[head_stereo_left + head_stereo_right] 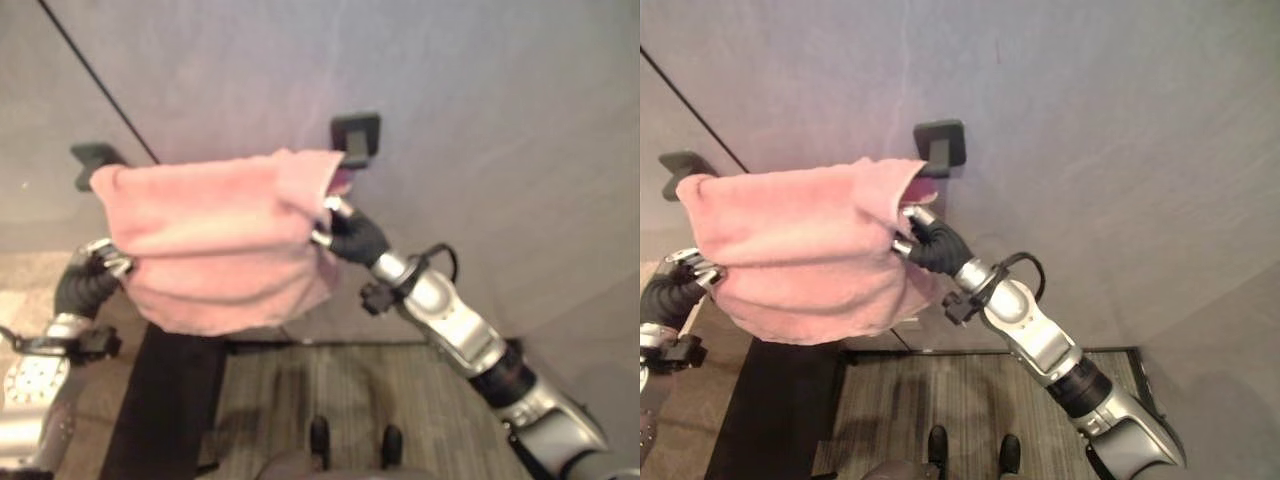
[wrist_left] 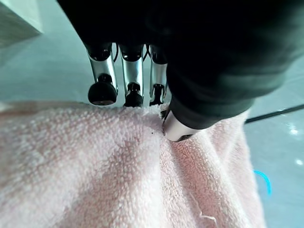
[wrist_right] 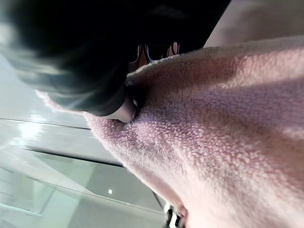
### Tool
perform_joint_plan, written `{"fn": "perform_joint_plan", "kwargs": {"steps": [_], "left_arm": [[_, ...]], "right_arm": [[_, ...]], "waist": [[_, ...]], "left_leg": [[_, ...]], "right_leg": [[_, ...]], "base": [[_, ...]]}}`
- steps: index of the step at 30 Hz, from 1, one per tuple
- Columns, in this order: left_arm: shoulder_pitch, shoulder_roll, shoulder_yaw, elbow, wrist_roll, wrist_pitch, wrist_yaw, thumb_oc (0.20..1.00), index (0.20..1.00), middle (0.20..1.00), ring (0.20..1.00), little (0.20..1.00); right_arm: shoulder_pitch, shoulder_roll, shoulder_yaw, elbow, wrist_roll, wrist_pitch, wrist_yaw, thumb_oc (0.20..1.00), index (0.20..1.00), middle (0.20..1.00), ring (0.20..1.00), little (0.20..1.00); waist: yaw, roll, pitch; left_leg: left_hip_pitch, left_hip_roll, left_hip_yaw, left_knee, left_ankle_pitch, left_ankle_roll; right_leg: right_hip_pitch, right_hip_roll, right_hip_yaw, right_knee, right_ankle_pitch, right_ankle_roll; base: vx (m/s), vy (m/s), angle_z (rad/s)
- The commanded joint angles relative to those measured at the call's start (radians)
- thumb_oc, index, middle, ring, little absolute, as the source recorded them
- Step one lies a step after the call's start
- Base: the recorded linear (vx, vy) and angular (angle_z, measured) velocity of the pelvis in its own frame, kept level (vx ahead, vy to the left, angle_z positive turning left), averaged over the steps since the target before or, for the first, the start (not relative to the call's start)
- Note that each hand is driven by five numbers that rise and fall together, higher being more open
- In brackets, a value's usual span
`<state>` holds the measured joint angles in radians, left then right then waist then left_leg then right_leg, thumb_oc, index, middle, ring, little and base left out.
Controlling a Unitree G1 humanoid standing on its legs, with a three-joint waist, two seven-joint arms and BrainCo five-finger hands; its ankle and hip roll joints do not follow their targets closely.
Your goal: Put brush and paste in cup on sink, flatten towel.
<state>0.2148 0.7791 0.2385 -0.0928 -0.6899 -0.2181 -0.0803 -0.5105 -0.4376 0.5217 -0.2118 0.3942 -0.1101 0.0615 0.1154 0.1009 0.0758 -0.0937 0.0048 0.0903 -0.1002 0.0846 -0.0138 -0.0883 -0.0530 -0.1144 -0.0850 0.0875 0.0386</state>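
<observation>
The pink towel (image 1: 215, 240) hangs on the wall between two black brackets (image 1: 356, 135), one hand at each side edge. Left hand (image 2: 164, 118) pinches its edge with thumb and fingers; right hand (image 1: 930, 240) pinches the other, likely to spread it flat.

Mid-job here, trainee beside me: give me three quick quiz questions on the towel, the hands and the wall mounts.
1. True or false: the pink towel lies flat on a table.
2. Which hand pinches the towel's edge nearest the right black wall bracket? A) left hand B) right hand
3. Fill in: the towel hangs between two black ____ on the wall.

Key: 1 false, it hangs bunched against the wall. 2 B. 3 brackets.
</observation>
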Motion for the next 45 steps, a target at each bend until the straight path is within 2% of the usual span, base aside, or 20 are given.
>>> {"fn": "perform_joint_plan", "kwargs": {"steps": [1, 7, 8, 9, 10, 11, 12, 13, 15, 28, 32, 37, 39, 41, 42, 43, 44, 45], "left_arm": [[-0.047, 0.081, 0.080, -0.003, -0.023, -0.078, 0.047, 0.200, 0.200, 0.200, 0.200, 0.200], [-0.043, 0.093, 0.078, 0.002, -0.002, -0.074, 0.056, 0.200, 0.200, 0.200, 0.200, 0.200], [-0.043, 0.090, 0.076, 0.007, -0.004, -0.073, 0.058, 0.200, 0.200, 0.200, 0.200, 0.200], [-0.040, 0.087, 0.076, 0.008, -0.003, -0.072, 0.057, 0.200, 0.200, 0.200, 0.200, 0.200], [-0.040, 0.087, 0.076, 0.008, -0.003, -0.072, 0.057, 0.200, 0.200, 0.200, 0.200, 0.200], [-0.038, 0.083, 0.076, 0.008, 0.000, -0.072, 0.058, 0.200, 0.200, 0.200, 0.200, 0.200], [-0.037, 0.082, 0.077, 0.008, 0.001, -0.072, 0.059, 0.200, 0.200, 0.200, 0.200, 0.200], [-0.037, 0.082, 0.077, 0.008, 0.001, -0.072, 0.059, 0.200, 0.200, 0.200, 0.200, 0.200], [-0.037, 0.084, 0.078, 0.006, 0.004, -0.072, 0.060, 0.200, 0.200, 0.200, 0.200, 0.200], [-0.032, 0.072, 0.056, 0.021, 0.002, -0.059, 0.036, 0.200, 0.200, 0.200, 0.200, 0.200], [-0.010, 0.096, 0.055, 0.034, 0.022, -0.049, 0.018, 0.200, 0.200, 0.200, 0.200, 0.200], [-0.007, 0.084, 0.060, 0.037, 0.027, -0.045, 0.014, 0.200, 0.200, 0.200, 0.200, 0.200], [-0.003, 0.068, 0.055, 0.053, 0.046, -0.037, 0.013, 0.200, 0.200, 0.200, 0.200, 0.200], [0.000, 0.064, 0.053, 0.057, 0.054, -0.035, 0.011, 0.200, 0.200, 0.200, 0.200, 0.200], [0.005, 0.053, 0.070, 0.056, 0.067, -0.033, 0.014, 0.200, 0.200, 0.200, 0.200, 0.200], [0.005, 0.053, 0.070, 0.056, 0.067, -0.033, 0.014, 0.200, 0.200, 0.200, 0.200, 0.200], [0.011, 0.033, 0.083, 0.055, 0.070, -0.035, 0.004, 0.200, 0.200, 0.200, 0.200, 0.200], [0.011, 0.034, 0.083, 0.055, 0.070, -0.034, 0.004, 0.200, 0.200, 0.200, 0.200, 0.200]], "right_arm": [[-0.077, 0.042, -0.045, -0.084, 0.039, -0.100, -0.017, 0.200, 0.200, 0.200, 0.200, 0.200], [-0.061, 0.032, -0.021, -0.074, 0.050, -0.081, -0.001, 0.282, 0.282, 0.282, 0.282, 0.282], [-0.056, 0.030, -0.014, -0.070, 0.055, -0.077, 0.004, 0.413, 0.413, 0.413, 0.413, 0.413], [-0.049, 0.024, -0.010, -0.069, 0.060, -0.072, 0.011, 0.586, 0.586, 0.586, 0.586, 0.586], [-0.049, 0.024, -0.010, -0.069, 0.060, -0.072, 0.011, 0.617, 0.617, 0.617, 0.617, 0.617], [-0.044, 0.022, -0.010, -0.060, 0.064, -0.068, 0.011, 0.805, 0.805, 0.805, 0.805, 0.805], [-0.043, 0.021, -0.010, -0.059, 0.066, -0.067, 0.010, 0.862, 0.862, 0.862, 0.862, 0.862], [-0.043, 0.021, -0.010, -0.059, 0.066, -0.067, 0.010, 0.862, 0.862, 0.862, 0.862, 0.862], [-0.038, 0.017, -0.011, -0.059, 0.069, -0.067, 0.011, 1.000, 1.000, 1.000, 1.000, 1.000], [-0.014, -0.014, -0.013, -0.044, 0.061, -0.054, 0.033, 1.000, 1.000, 1.000, 1.000, 1.000], [0.009, -0.082, -0.007, -0.040, 0.000, -0.023, 0.061, 1.000, 1.000, 1.000, 1.000, 1.000], [0.065, -0.131, -0.047, -0.039, -0.048, -0.017, 0.068, 1.000, 1.000, 1.000, 1.000, 1.000], [0.091, -0.169, -0.102, -0.037, -0.134, -0.019, 0.046, 1.000, 1.000, 1.000, 1.000, 1.000], [0.102, -0.177, -0.121, -0.038, -0.151, -0.022, 0.040, 1.000, 1.000, 1.000, 1.000, 1.000], [0.112, -0.235, -0.196, -0.078, -0.302, -0.033, 0.008, 1.000, 1.000, 1.000, 1.000, 1.000], [0.113, -0.235, -0.196, -0.079, -0.302, -0.033, 0.008, 1.000, 1.000, 1.000, 1.000, 1.000], [0.124, -0.257, -0.269, -0.098, -0.380, -0.050, -0.027, 1.000, 1.000, 1.000, 1.000, 1.000], [0.126, -0.257, -0.271, -0.099, -0.380, -0.050, -0.026, 1.000, 1.000, 1.000, 1.000, 1.000]], "waist": [[0.004, -0.058, -0.048], [0.002, -0.057, -0.048], [0.001, -0.056, -0.048], [0.000, -0.057, -0.047], [0.000, -0.057, -0.047], [0.000, -0.056, -0.045], [0.000, -0.057, -0.044], [0.000, -0.057, -0.044], [-0.001, -0.057, -0.046], [-0.007, -0.061, -0.046], [-0.014, -0.063, -0.044], [-0.023, -0.067, -0.047], [-0.032, -0.066, -0.049], [-0.034, -0.065, -0.049], [-0.040, -0.063, -0.050], [-0.039, -0.063, -0.050], [-0.048, -0.061, -0.051], [-0.047, -0.061, -0.051]], "left_leg": [[-0.004, -0.042, -0.001, 0.013, -0.099, 0.045], [-0.002, -0.043, 0.002, 0.013, -0.101, 0.046], [-0.001, -0.043, 0.003, 0.013, -0.101, 0.045], [0.001, -0.043, 0.004, 0.013, -0.102, 0.045], [0.001, -0.043, 0.004, 0.013, -0.102, 0.045], [0.002, -0.042, 0.005, 0.013, -0.103, 0.046], [0.003, -0.042, 0.006, 0.013, -0.103, 0.045], [0.003, -0.042, 0.006, 0.013, -0.103, 0.045], [0.005, -0.041, 0.008, 0.013, -0.105, 0.046], [0.014, -0.039, 0.013, 0.013, -0.110, 0.047], [0.011, -0.039, 0.012, 0.013, -0.109, 0.045], [0.012, -0.039, 0.008, 0.013, -0.110, 0.044], [0.014, -0.038, 0.009, 0.013, -0.111, 0.045], [0.016, -0.038, 0.010, 0.013, -0.112, 0.046], [0.019, -0.038, 0.013, 0.013, -0.115, 0.046], [0.020, -0.038, 0.013, 0.013, -0.115, 0.046], [0.021, -0.036, 0.014, 0.013, -0.117, 0.047], [0.022, -0.036, 0.014, 0.013, -0.117, 0.047]], "right_leg": [[0.022, -0.112, -0.021, -0.002, -0.028, 0.061], [0.024, -0.113, -0.019, -0.002, -0.027, 0.063], [0.025, -0.113, -0.018, -0.002, -0.027, 0.062], [0.025, -0.113, -0.016, -0.002, -0.028, 0.062], [0.025, -0.113, -0.016, -0.002, -0.028, 0.062], [0.026, -0.113, -0.017, -0.002, -0.028, 0.061], [0.027, -0.113, -0.017, -0.002, -0.030, 0.062], [0.027, -0.113, -0.017, -0.002, -0.030, 0.062], [0.028, -0.113, -0.018, -0.002, -0.031, 0.063], [0.034, -0.113, -0.014, -0.002, -0.034, 0.064], [0.032, -0.111, -0.017, -0.002, -0.035, 0.063], [0.033, -0.110, -0.021, -0.002, -0.035, 0.064], [0.035, -0.109, -0.022, -0.002, -0.036, 0.065], [0.036, -0.109, -0.022, -0.002, -0.036, 0.066], [0.038, -0.109, -0.020, -0.002, -0.037, 0.067], [0.038, -0.109, -0.020, -0.002, -0.037, 0.067], [0.039, -0.108, -0.018, -0.002, -0.040, 0.067], [0.039, -0.108, -0.018, -0.002, -0.040, 0.067]], "base": [[0.00, 0.000, 0.00], [0.00, 0.000, 0.00], [0.00, 0.000, 0.00], [0.00, 0.000, 0.00], [0.00, 0.000, 0.00], [0.00, 0.000, 0.00], [0.00, 0.000, 0.00], [0.00, 0.000, 0.00], [0.01, 0.001, -0.02], [0.00, 0.000, 0.00], [0.00, 0.000, 0.00], [0.00, 0.000, 0.00], [0.00, 0.000, 0.00], [0.00, 0.000, 0.00], [0.00, 0.000, 0.00], [0.00, 0.000, 0.00], [0.00, 0.000, 0.00], [0.00, 0.000, 0.00]]}}
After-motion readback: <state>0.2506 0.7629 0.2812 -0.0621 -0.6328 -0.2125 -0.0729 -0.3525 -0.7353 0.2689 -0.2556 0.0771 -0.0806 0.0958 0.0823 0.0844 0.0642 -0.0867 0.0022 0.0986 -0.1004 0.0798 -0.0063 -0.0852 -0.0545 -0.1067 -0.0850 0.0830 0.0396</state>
